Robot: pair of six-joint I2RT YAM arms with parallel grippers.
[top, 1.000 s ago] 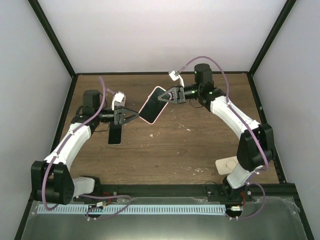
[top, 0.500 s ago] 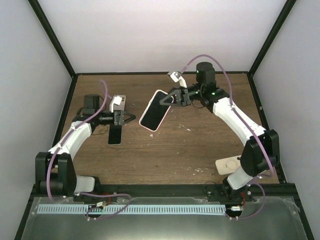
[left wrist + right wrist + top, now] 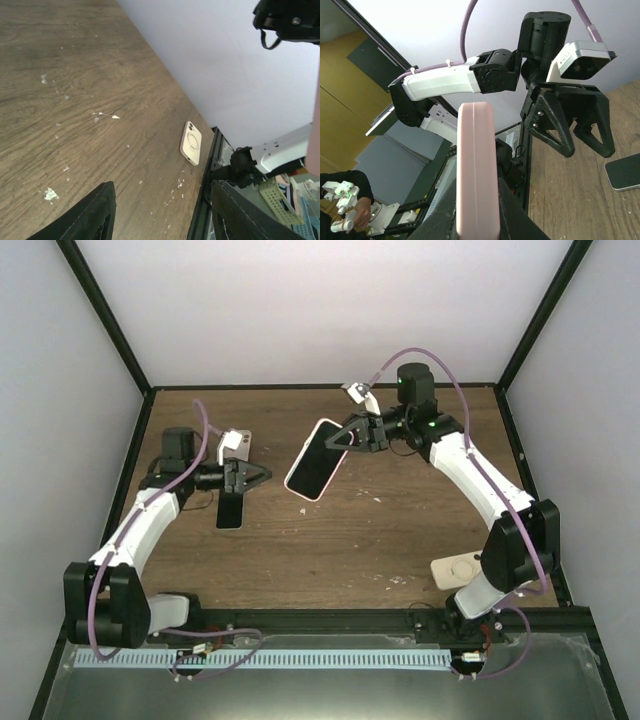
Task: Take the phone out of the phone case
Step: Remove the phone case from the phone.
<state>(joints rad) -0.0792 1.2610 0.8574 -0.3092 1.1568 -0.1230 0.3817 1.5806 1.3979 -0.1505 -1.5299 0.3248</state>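
Observation:
My right gripper [image 3: 343, 436] is shut on a pink phone case [image 3: 316, 462] and holds it above the table's middle. In the right wrist view the case [image 3: 476, 175] stands edge-on between my fingers [image 3: 515, 220]. A phone sits inside it. My left gripper [image 3: 262, 476] is open and empty, a short way left of the case and pointing at it; it also shows in the right wrist view [image 3: 570, 125]. In the left wrist view my left gripper [image 3: 165, 220] has nothing between its jaws. A dark phone [image 3: 230, 510] lies flat on the table below the left gripper, also seen in the right wrist view [image 3: 624, 172].
A cream phone case [image 3: 455, 568] lies flat near the right arm's base, also in the left wrist view [image 3: 191, 142]. White specks dot the wooden table [image 3: 380, 530]. Black frame posts and white walls bound the table.
My left gripper has opened wider. My right gripper has shifted the case a little right and tilted it more upright.

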